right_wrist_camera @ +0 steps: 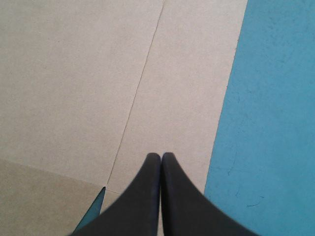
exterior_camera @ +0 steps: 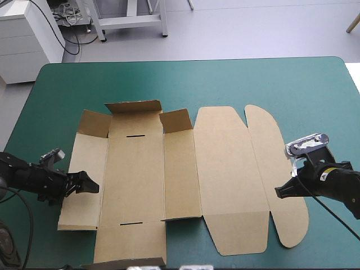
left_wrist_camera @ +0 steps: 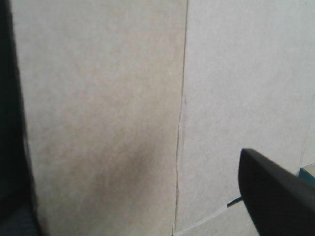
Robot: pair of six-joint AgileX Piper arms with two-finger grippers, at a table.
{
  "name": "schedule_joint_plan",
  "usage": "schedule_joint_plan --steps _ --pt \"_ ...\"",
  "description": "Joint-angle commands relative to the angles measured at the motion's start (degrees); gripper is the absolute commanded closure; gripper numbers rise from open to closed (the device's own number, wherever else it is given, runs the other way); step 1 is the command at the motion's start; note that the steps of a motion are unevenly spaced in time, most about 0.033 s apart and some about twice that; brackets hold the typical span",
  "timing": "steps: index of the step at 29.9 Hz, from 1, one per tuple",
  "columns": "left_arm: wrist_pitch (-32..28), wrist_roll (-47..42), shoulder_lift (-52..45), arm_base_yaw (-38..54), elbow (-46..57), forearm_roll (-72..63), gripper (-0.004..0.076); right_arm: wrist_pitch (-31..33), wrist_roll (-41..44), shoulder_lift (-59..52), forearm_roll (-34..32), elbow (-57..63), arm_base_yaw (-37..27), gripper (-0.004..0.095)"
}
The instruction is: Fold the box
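Observation:
The brown box [exterior_camera: 225, 163] lies as a cut sheet on the teal-green cover [exterior_camera: 225, 79], its lid panels flat on the right. Small flaps at the far left stand slightly raised, and the left wall panel [exterior_camera: 84, 180] tilts up a little. My left gripper [exterior_camera: 90, 184] is open at that panel's outer edge. In the left wrist view, board [left_wrist_camera: 98, 98] fills the space between the spread fingers [left_wrist_camera: 275, 196]. My right gripper [exterior_camera: 279, 192] is shut, its tips [right_wrist_camera: 161, 156] meeting over the rounded lid flap [right_wrist_camera: 187, 98] about midway between its crease and outer edge.
Teal-green cover [right_wrist_camera: 275, 123] shows beside the rounded flap and along the far side of the table. The box's near flap [exterior_camera: 129, 260] reaches the table's front edge. The table's right edge lies just beyond my right arm.

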Motion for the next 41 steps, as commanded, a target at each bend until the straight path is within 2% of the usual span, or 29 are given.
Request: schedule_joint_plan --steps 1,5,9,32,34,41 --pt "4.85 -0.36 -1.29 -0.3 -0.92 -3.43 0.0155 -2.95 -0.54 -0.53 0.42 -1.4 -0.43 0.0924" --pt "4.85 -0.38 -1.29 -0.3 -0.92 -2.88 0.0279 -3.17 -0.54 -0.53 0.42 -1.4 -0.43 0.0924" --pt "4.85 -0.38 -1.29 -0.3 -0.92 -2.88 0.0366 -3.2 -0.54 -0.53 0.42 -1.4 -0.43 0.0924" --pt "4.85 -2.37 -1.29 -0.3 -0.73 -3.39 0.0421 -2.99 -0.54 -0.53 0.42 -1.4 -0.43 0.0924" --pt "4.85 -3.22 -1.29 -0.3 -0.73 -3.48 0.0461 -2.99 -0.54 -0.53 0.42 -1.4 -0.43 0.0924" --pt "4.85 -4.78 -1.29 -0.3 -0.73 -3.48 0.0697 -2.99 -0.54 -0.53 0.42 -1.4 -0.43 0.0924"
